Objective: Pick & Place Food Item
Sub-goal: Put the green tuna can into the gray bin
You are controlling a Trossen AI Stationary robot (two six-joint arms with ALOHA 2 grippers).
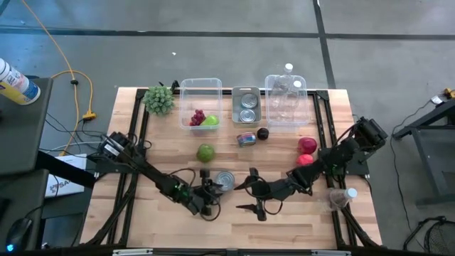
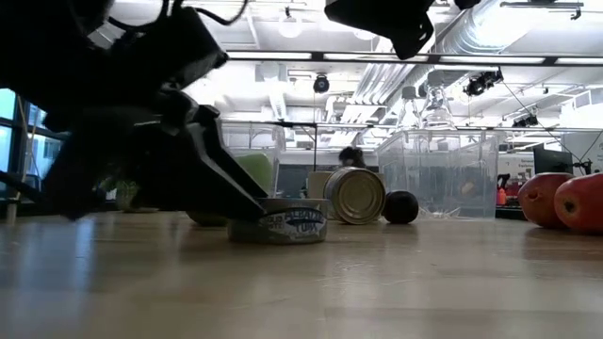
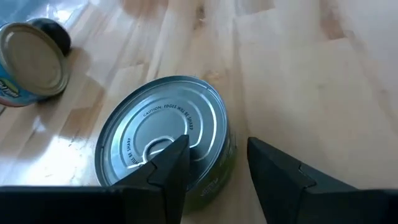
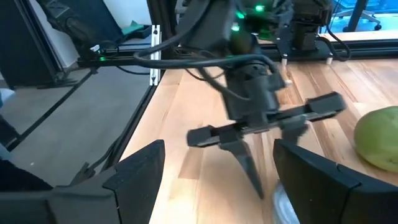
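Straddling the flat tin's (image 3: 165, 134) rim, left gripper (image 3: 214, 165) stands part-open.

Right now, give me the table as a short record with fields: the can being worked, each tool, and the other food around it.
target: flat tuna can, upright on the wooden table, near the front middle
left tool: open, low at the can, one finger over its lid, the other beside it
right tool: open, empty, just right of the can
nearby food: green apple behind the can; second can on its side; two red apples at right
bins: grapes and green fruit in the left clear bin
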